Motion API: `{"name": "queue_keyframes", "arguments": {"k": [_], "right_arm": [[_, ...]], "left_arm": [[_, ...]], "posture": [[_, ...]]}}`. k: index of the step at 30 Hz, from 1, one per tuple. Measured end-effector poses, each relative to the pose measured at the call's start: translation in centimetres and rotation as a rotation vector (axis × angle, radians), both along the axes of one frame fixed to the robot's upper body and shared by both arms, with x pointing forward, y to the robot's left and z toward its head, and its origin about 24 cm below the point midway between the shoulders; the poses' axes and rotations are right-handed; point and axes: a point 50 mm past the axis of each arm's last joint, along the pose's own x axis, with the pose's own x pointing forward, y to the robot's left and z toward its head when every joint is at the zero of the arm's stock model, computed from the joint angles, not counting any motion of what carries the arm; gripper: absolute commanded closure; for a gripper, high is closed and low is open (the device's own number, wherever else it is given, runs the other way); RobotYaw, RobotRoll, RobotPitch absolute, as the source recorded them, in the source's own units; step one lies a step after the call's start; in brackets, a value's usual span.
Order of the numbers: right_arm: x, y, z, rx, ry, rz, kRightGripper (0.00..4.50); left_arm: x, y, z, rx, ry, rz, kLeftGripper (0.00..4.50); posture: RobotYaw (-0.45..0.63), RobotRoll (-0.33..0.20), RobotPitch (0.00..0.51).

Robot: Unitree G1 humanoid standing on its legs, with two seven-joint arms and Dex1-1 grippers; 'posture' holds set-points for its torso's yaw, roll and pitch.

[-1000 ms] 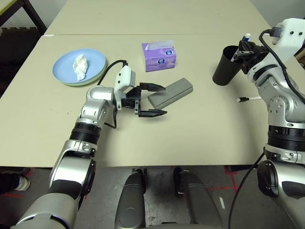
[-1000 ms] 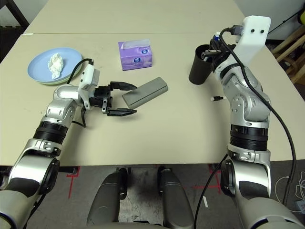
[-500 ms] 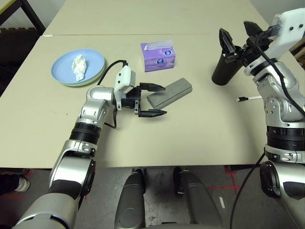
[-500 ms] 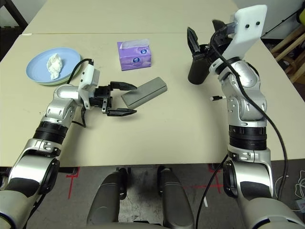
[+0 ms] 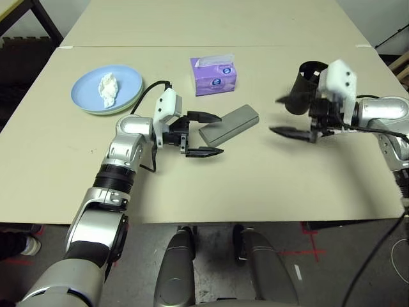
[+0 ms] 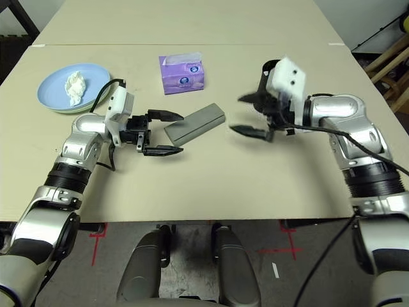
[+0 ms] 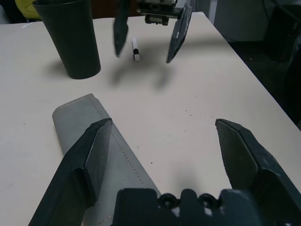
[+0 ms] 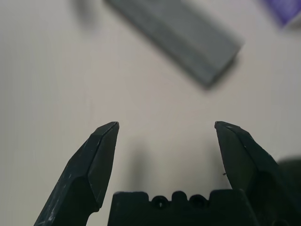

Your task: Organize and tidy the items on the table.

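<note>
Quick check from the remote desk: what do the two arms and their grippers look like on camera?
Both forearms are shiny silver with black ribbed bands at the joints. Each wrist carries a white boxy housing with a black cable looping off it. The left gripper and right gripper each have two black, tapered, pointed fingers on a black base.

The left gripper (image 7: 160,141) fills the lower part of the frame, its two black fingers (image 7: 91,160) spread wide and empty. The left-hand finger overlaps the grey glasses case (image 7: 101,157), which runs from mid-left down toward the bottom centre on the beige table (image 7: 188,99). A black cup (image 7: 70,37) stands upright in the upper left. At the top centre the right gripper (image 7: 149,35) hangs above the table, fingers apart. Between its fingers, a small white pen (image 7: 135,50) with a dark tip lies on the table.
</note>
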Motion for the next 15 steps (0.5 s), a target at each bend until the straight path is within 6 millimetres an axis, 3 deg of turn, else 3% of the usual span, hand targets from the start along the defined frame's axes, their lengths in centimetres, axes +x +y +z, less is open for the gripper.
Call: {"name": "queue_keyframes", "arguments": {"k": [5,15], "right_arm": [[0.6,-1.5,0.0,-0.234,0.039,0.027,0.01],[2.3,-2.3,0.5,-0.545,-0.004,0.111,0.01]], "left_arm": [[0.0,0.1,0.0,0.002,0.003,0.002,0.00],[0.0,0.1,0.0,0.002,0.008,0.003,0.00]], "posture": [[0.06,0.000,0.229],[0.07,0.000,0.235]]}}
